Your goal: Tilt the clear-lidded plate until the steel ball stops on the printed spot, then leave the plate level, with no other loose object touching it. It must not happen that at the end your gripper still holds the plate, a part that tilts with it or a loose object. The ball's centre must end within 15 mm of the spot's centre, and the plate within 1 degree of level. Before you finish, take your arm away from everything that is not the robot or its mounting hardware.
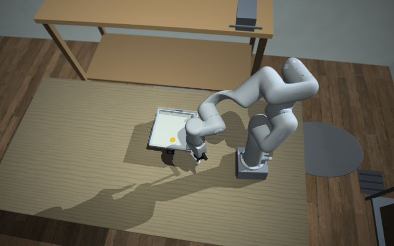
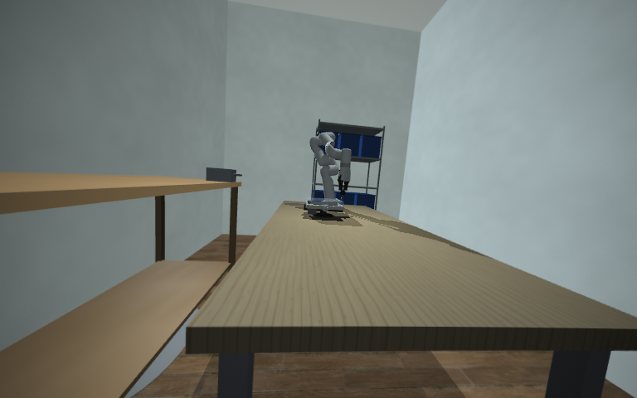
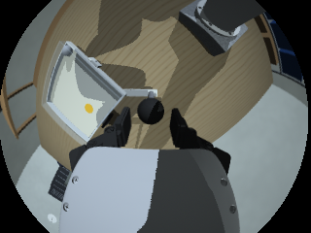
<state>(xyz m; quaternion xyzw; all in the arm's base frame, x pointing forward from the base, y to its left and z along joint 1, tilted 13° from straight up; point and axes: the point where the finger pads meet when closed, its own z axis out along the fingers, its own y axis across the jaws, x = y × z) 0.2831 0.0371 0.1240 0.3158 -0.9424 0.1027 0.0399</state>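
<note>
Top view showed the white xArm arm (image 1: 261,93) bent down over the tan wooden table (image 1: 72,150), its black-fingered gripper (image 1: 200,158) hanging just off the near right corner of the white square plate with the clear lid (image 1: 156,127). A printed yellow spot (image 1: 172,139) lay toward the near edge of the plate floor. The steel ball could not be made out here. A small dark knob (image 1: 170,151) stuck out below the plate's near edge, left of the gripper. The arm stood on a grey square base block (image 1: 240,173).

Exterior view, from low at the table's far end, showed the arm (image 2: 328,159) small and distant, gripper (image 2: 342,190) pointing down just above the plate (image 2: 323,204), with a metal shelf rack (image 2: 381,154) holding blue bins behind it.

Wrist view showed both black fingers spread about halfway, nothing pinched between them. A round black knob (image 3: 151,111) sat below the gap, on a short grey tab from the plate's corner (image 3: 97,65); whether the fingers touched it could not be told. The yellow spot (image 3: 88,108) showed inside the plate. No readable writing appeared anywhere.
</note>
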